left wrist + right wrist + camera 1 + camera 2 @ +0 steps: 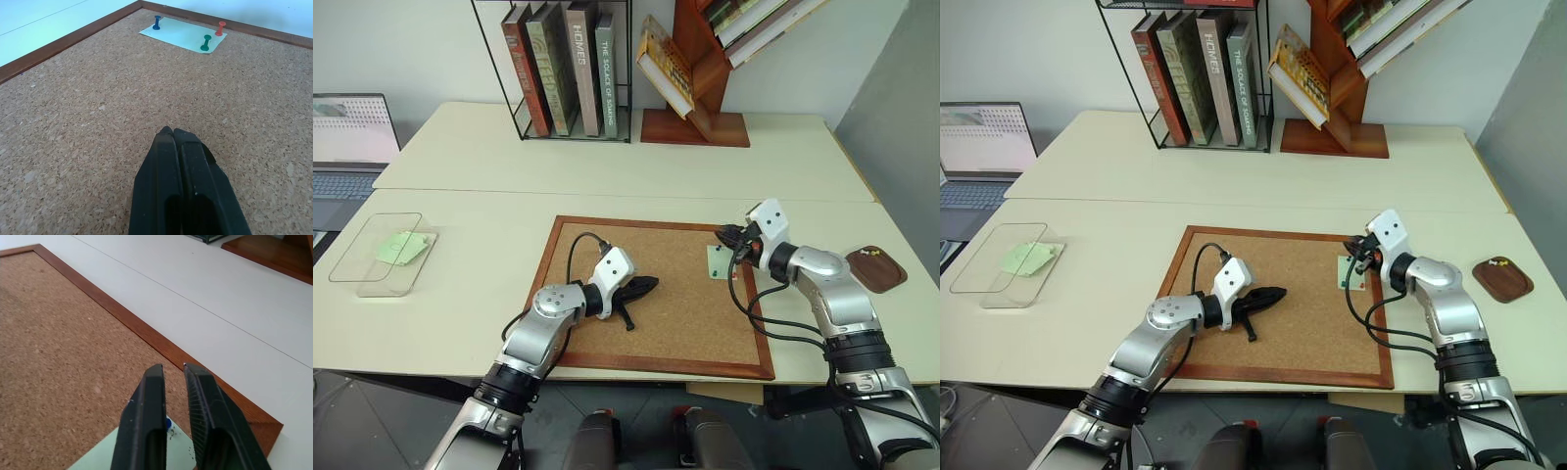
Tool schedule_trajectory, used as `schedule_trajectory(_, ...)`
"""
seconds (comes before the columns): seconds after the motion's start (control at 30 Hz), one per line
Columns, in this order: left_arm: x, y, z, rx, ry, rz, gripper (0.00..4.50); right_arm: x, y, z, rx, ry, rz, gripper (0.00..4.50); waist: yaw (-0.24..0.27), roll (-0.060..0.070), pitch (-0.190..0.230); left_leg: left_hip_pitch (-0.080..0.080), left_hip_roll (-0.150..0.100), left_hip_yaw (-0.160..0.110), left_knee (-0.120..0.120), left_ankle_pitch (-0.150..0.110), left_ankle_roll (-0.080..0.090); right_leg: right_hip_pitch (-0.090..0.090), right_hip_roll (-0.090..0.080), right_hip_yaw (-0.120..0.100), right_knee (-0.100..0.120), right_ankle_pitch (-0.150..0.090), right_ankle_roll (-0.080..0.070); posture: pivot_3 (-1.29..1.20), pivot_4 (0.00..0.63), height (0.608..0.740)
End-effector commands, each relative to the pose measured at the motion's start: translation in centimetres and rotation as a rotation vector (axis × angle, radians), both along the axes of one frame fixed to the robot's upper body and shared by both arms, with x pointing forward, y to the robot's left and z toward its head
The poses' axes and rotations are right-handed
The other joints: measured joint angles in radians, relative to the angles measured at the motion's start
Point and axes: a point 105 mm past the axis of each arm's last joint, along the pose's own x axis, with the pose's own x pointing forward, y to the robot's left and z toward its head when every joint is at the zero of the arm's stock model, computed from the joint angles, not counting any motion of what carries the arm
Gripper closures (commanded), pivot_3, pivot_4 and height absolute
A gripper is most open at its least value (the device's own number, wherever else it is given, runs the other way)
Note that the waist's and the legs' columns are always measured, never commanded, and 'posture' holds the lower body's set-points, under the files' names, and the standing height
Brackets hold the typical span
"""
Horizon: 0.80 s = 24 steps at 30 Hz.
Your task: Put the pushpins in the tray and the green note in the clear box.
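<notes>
Resting on the cork board [666,294], the left hand [172,131] has its fingers pressed together, holding nothing. The right hand [171,368] hovers over the green note's [183,35] corner by a blue pushpin [156,22], fingers nearly together, gripping nothing visible (red [221,28] and green [206,42] pins also hold it). The tray [876,269] sits right; the clear box [382,255] far left on the table [460,304].

Green note [183,34] on corkboard [656,294]; tray [876,269] to its right
</notes>
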Motion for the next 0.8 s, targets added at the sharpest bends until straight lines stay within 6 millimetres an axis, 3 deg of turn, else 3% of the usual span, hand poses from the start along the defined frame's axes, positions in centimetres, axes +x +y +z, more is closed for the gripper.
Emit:
schedule_trajectory(0.03, -0.2, 0.8, -1.2, 0.034, 0.038, 0.030, 4.50, 0.3, -0.4, 1.5, 0.004, -0.041, -0.013, 4.49, 0.000, 0.000, 0.000, 0.000, 0.000, 0.000, 0.000, 0.000, 0.000, 0.000, 0.000, 0.000, 0.000, 0.000, 0.000, 0.00, 0.150, 0.740)
schedule_trajectory(0.5, 0.2, 1.3, -2.6, 0.101, 0.067, 0.060, 4.50, -0.5, -0.3, 4.0, 0.090, -0.095, -0.008, 4.49, 0.000, 0.000, 0.000, 0.000, 0.000, 0.000, 0.000, 0.000, 0.000, 0.000, 0.000, 0.000, 0.000, 0.000, 0.000, 0.00, 0.150, 0.740)
schedule_trajectory(0.8, 0.3, 1.2, -3.1, 0.119, 0.077, 0.059, 4.50, -1.2, -2.7, 6.2, 0.139, -0.127, -0.062, 4.49, 0.000, 0.001, 0.000, 0.000, 0.000, 0.000, 0.000, 0.001, 0.001, 0.000, 0.000, 0.000, 0.000, 0.000, 0.000, 0.00, 0.150, 0.740)
